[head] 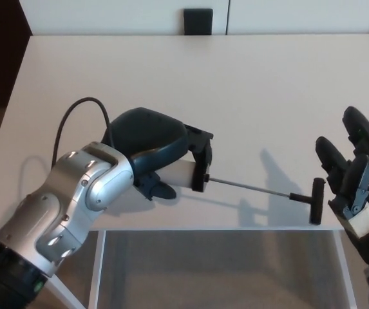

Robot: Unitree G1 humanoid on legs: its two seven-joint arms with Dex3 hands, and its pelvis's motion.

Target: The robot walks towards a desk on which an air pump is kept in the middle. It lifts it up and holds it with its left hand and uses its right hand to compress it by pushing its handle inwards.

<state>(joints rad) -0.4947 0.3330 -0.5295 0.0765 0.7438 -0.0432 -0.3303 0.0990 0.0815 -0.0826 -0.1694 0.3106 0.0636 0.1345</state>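
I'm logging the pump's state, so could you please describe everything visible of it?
The pump is held off the desk in the left hand, lying roughly level and pointing right. It has a white barrel with a black end cap, a thin metal rod fully extended, and a black T-handle. The open right hand is just beside the handle; contact is unclear.

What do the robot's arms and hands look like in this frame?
The left arm has rounded silver shells with a black cable looping out above it; the left hand is dark bluish-black. The right hand has thick black fingers, a white patch at its base.
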